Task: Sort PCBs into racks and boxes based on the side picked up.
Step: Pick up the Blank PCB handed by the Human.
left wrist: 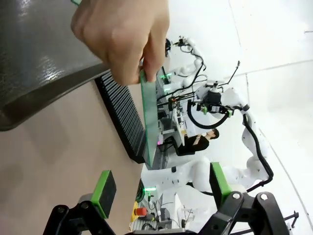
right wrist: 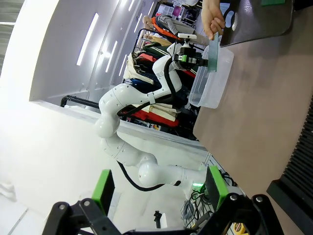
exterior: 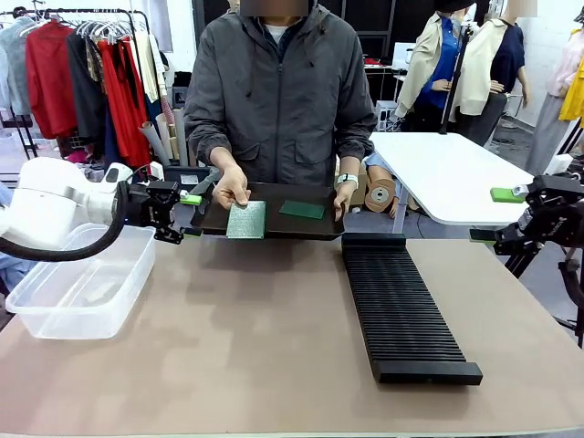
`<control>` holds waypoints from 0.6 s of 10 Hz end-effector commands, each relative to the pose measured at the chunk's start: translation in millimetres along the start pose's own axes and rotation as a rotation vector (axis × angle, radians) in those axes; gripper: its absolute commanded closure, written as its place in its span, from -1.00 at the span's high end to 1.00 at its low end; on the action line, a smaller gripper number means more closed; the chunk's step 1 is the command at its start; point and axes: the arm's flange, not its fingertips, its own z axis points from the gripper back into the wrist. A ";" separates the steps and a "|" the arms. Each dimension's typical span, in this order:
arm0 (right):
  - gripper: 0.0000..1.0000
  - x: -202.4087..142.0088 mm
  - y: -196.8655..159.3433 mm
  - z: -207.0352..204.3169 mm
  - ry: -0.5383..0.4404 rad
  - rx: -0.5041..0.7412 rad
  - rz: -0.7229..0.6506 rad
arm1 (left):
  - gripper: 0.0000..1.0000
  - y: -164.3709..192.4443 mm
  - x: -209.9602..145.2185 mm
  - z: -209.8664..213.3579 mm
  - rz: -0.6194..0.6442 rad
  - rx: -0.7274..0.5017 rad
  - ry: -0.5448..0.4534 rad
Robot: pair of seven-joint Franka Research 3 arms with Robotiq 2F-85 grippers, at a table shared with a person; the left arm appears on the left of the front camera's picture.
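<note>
The PCB [exterior: 246, 219] in the hand [exterior: 230, 190] is showing a pale green face with a fine glittering speckle. The other PCB [exterior: 302, 209] is showing dark green against the glossy black tray [exterior: 315, 228]. The rack [exterior: 401, 310] is looking matt black, ribbed with thin parallel lines. The tub [exterior: 78, 283] is looking clear and colourless, the table [exterior: 228, 356] dull tan. The left arm [exterior: 46, 205] is showing white. The left gripper [exterior: 190, 214] and right gripper [exterior: 495, 215] are showing black with bright green pads [exterior: 191, 198]. The person is wearing a grey jacket [exterior: 274, 91].
</note>
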 end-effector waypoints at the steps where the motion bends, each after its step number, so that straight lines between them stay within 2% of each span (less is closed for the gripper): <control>1: 1.00 -0.5 2.1 0.5 0.000 0.009 0.002 | 1.00 0.0 -0.1 -5.3 -0.036 -0.059 -0.075; 6: 1.00 -0.5 2.1 0.5 0.000 0.009 0.002 | 1.00 18.0 10.6 -35.8 -0.040 -0.103 -0.054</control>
